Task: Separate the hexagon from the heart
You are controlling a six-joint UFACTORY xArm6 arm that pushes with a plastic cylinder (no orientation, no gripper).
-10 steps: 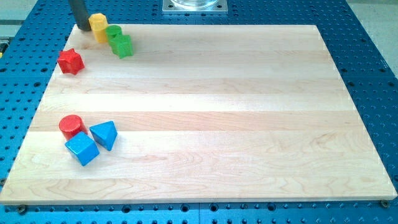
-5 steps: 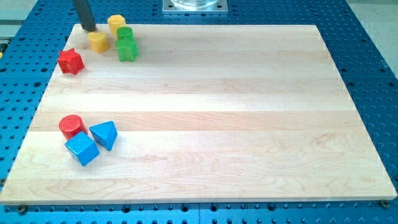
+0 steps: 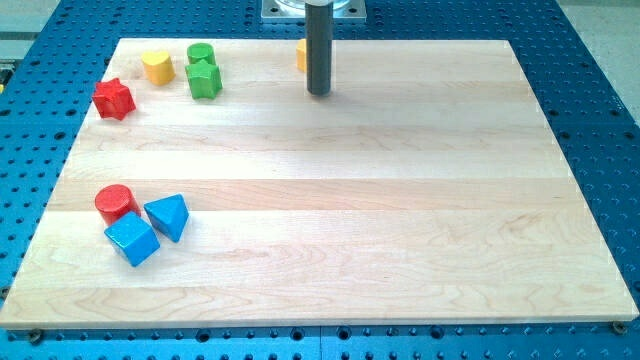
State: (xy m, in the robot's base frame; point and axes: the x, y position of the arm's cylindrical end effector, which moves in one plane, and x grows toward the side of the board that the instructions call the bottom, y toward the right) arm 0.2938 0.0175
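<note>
A yellow heart (image 3: 156, 66) lies at the view's top left of the wooden board (image 3: 330, 200). A yellow hexagon (image 3: 301, 55) sits near the top edge at the view's top middle, mostly hidden behind my rod. My tip (image 3: 318, 92) rests on the board just right of and below the hexagon, far right of the heart. The hexagon and the heart stand well apart.
A green cylinder (image 3: 200, 53) and a green block (image 3: 204, 79) sit just right of the heart. A red star (image 3: 113, 98) lies at the left edge. A red cylinder (image 3: 113, 202), blue triangle (image 3: 168, 216) and blue cube (image 3: 131, 240) cluster at the lower left.
My rod has swept from the top left corner to the top middle. The yellow hexagon has slid right along the top edge, away from the heart. The heart barely moved.
</note>
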